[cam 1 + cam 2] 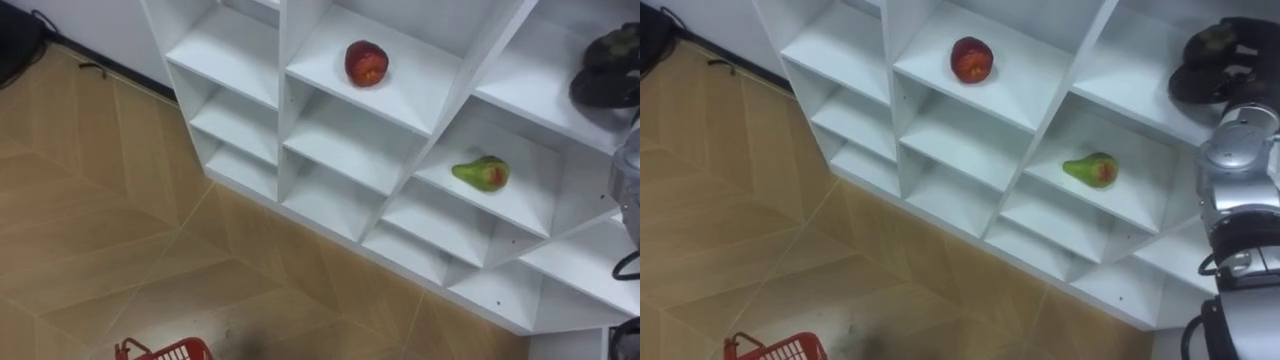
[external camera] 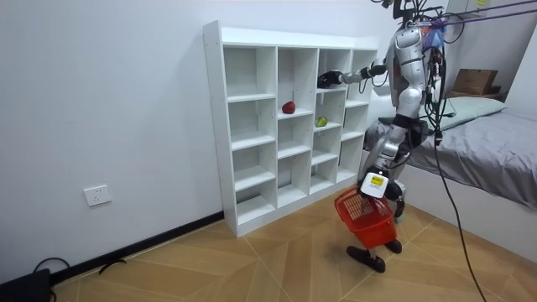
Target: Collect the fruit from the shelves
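In the closet (image 1: 335, 140): apple (image 1: 366, 63) and pear (image 1: 483, 173) in separate cells, likely light, firm, smooth, bruisable, best cupped round the middle; right hand (image 1: 1220, 62) in an upper cell, grip untellable; left hand (image 2: 374, 186) clasps basket (image 2: 366, 216).

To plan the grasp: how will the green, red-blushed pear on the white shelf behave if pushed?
The green, red-blushed pear lies on its side, so a push probably rolls it in a curve. Its smooth skin may be slippery. It looks rigid, not floppy.
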`<state>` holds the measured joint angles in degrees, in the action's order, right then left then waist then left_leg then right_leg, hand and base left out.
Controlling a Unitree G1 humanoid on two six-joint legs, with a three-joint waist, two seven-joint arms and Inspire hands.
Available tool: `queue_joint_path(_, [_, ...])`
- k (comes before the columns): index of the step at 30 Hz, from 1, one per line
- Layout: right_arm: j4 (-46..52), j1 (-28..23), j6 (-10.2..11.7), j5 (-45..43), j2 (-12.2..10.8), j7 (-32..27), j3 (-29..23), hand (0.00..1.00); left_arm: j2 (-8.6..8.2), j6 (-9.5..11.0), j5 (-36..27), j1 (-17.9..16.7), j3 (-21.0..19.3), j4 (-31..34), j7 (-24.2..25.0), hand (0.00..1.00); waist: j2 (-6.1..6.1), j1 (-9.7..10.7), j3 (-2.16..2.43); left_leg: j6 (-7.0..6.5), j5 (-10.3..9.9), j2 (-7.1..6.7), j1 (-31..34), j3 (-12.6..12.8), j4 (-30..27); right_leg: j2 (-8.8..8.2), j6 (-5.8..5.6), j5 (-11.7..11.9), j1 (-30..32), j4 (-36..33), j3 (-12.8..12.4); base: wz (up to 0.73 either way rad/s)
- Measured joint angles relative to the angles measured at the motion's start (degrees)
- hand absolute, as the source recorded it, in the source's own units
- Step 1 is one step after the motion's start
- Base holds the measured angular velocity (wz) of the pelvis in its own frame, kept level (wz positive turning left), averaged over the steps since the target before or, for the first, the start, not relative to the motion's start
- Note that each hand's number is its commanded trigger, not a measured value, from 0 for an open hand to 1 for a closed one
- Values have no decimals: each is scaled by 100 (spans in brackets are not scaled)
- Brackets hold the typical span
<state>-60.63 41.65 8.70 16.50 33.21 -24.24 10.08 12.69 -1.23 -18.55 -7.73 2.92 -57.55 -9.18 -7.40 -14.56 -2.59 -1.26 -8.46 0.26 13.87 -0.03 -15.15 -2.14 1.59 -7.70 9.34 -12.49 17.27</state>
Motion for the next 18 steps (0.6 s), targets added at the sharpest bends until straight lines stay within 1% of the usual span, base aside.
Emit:
queue_joint_path(2, [0,0,-2,31,0,16,3,100,0,5,0,55,17,-8,46,100,0,-3,0,0,0,0,0,13,0,-2,0,0,1,0,-2,0])
queue_joint_path(4, [0,0,-2,37,0,46,2,100,1,37,-1,58,27,-11,102,100,1,-4,0,0,0,-2,-2,20,0,-3,0,0,-1,0,-5,0])
queue_joint_path(9, [-40,-1,-1,115,0,77,3,100,3,38,-5,57,30,-27,139,100,1,-6,0,0,0,-1,-14,35,0,-5,1,1,-17,-1,-11,0])
queue_joint_path(15, [-88,-2,-5,143,-1,113,3,100,8,38,-3,46,26,-31,183,100,-1,-16,4,-1,5,4,-64,126,36,-9,12,7,-27,-2,-58,-6])
queue_joint_path(18, [-67,-2,-5,138,-3,116,1,100,18,38,9,54,24,-25,199,100,-2,13,13,0,9,4,-90,125,50,-9,12,7,-34,0,-60,-1])
